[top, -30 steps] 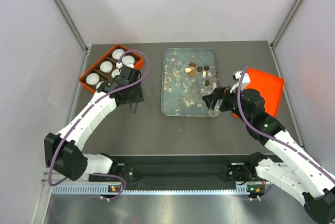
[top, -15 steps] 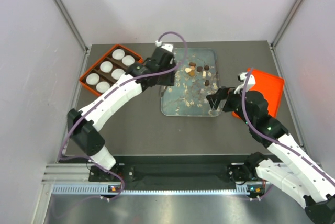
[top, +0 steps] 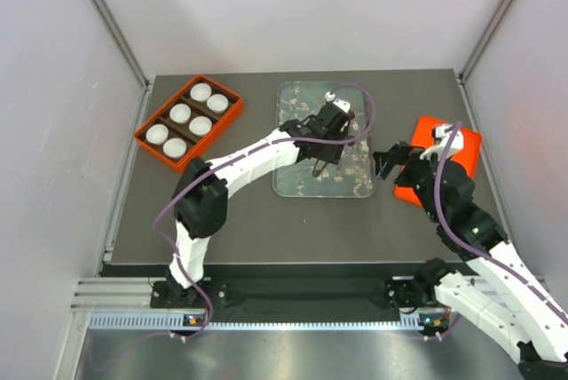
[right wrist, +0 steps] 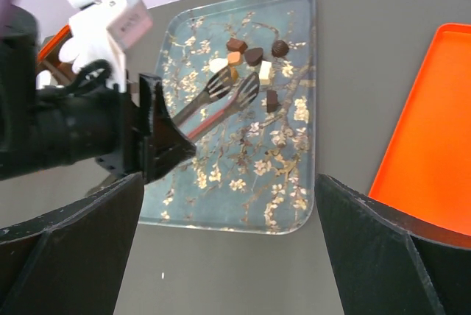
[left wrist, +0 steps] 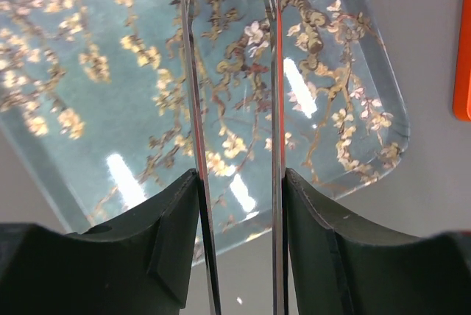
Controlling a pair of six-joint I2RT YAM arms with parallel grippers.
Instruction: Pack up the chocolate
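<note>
The chocolate (right wrist: 249, 57), several dark, tan and cream pieces, lies on the far part of the glassy blossom-print tray (right wrist: 243, 190). My left gripper (right wrist: 173, 142) is shut on metal tongs (right wrist: 221, 98). Their forked tips are slightly apart, just in front of the pieces, and hold nothing. In the left wrist view the two tong blades (left wrist: 274, 72) run up between my fingers over the tray (left wrist: 110, 109). In the top view my left gripper (top: 319, 156) covers the sweets. My right gripper (top: 388, 160) is open and empty, right of the tray.
An orange box (top: 142, 136) with white paper cups (top: 181, 113) stands at the far left. An orange lid (top: 461, 145) lies right of the tray, partly under my right arm, and also shows in the right wrist view (right wrist: 434, 124).
My left arm swung right with the tongs, from beside the orange box to over the tray. My right gripper drew back right, off the tray's edge.
</note>
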